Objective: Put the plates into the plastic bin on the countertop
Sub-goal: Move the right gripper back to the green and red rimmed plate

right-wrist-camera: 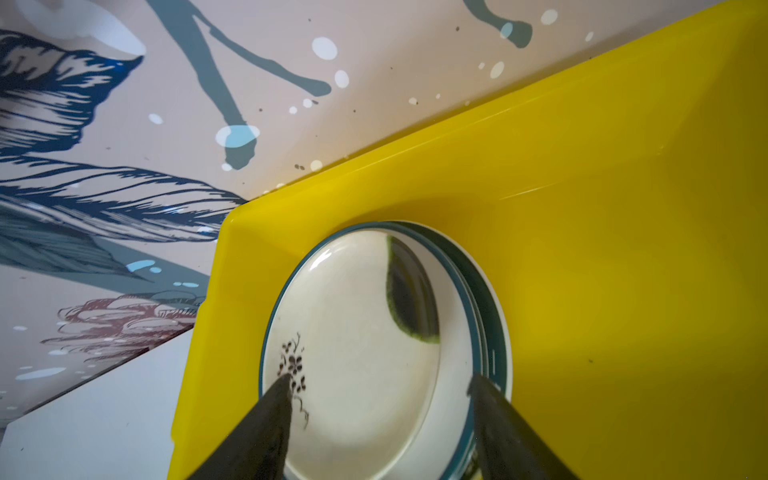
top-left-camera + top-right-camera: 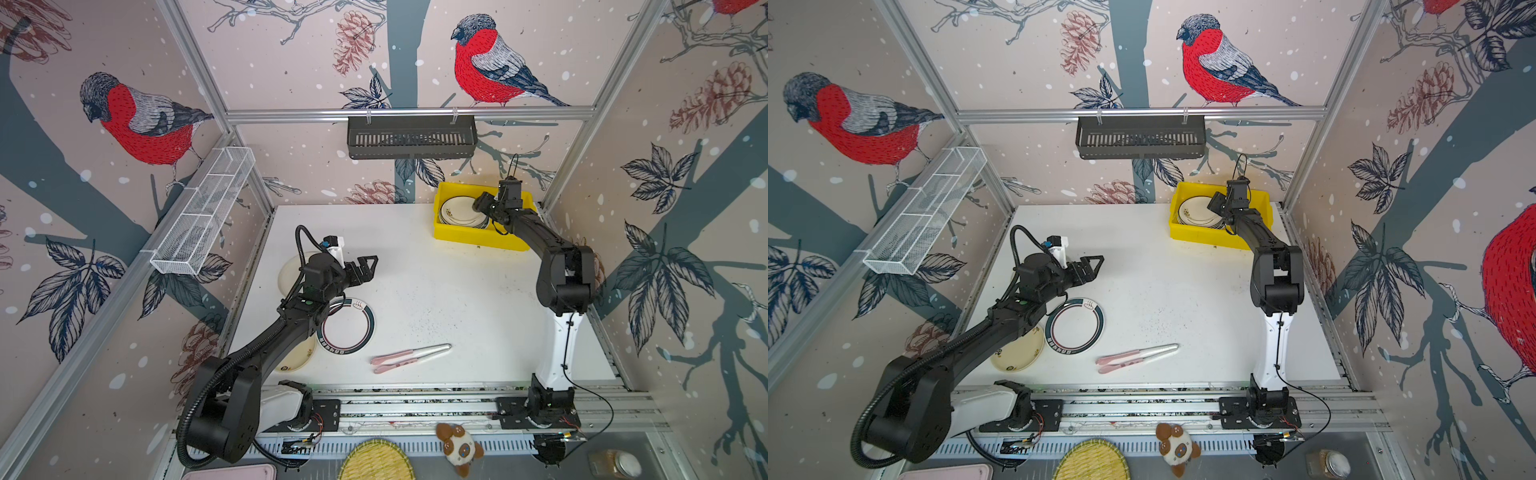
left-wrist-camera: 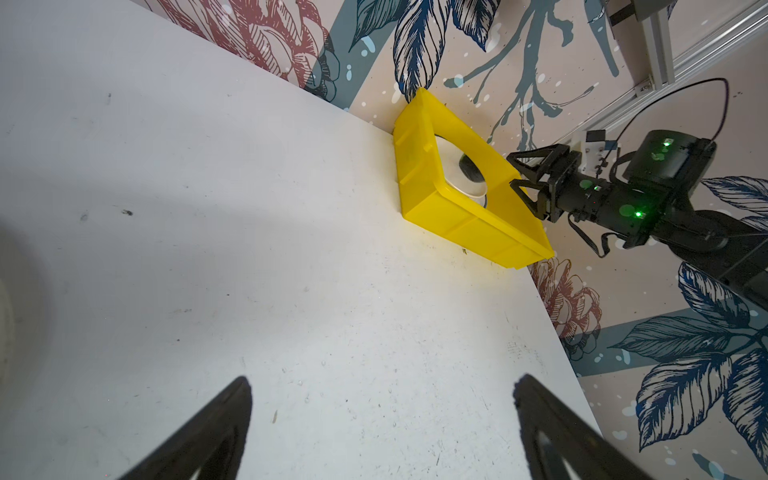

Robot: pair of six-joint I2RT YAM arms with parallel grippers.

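The yellow plastic bin (image 2: 473, 239) (image 2: 1204, 241) stands at the back right of the white countertop (image 2: 436, 282). In it lies a stack of plates (image 2: 457, 210) (image 1: 357, 324); the top one is cream with a teal rim and a small flower print. My right gripper (image 2: 482, 203) (image 1: 380, 382) hangs over that stack, open, holding nothing. A teal-ringed plate (image 2: 349, 328), a cream plate (image 2: 297, 357) and another cream plate (image 2: 291, 270) lie at the left, partly hidden under my left arm. The left gripper (image 2: 370, 266) (image 3: 382, 386) is open and empty above bare countertop.
Pink and white utensils (image 2: 409, 355) lie near the front middle. A black slotted basket (image 2: 411, 137) hangs on the back rail and a white wire shelf (image 2: 203, 212) on the left wall. In front of the rails are a woven mat (image 2: 376, 461), a plush toy (image 2: 459, 446) and a jar (image 2: 619, 463).
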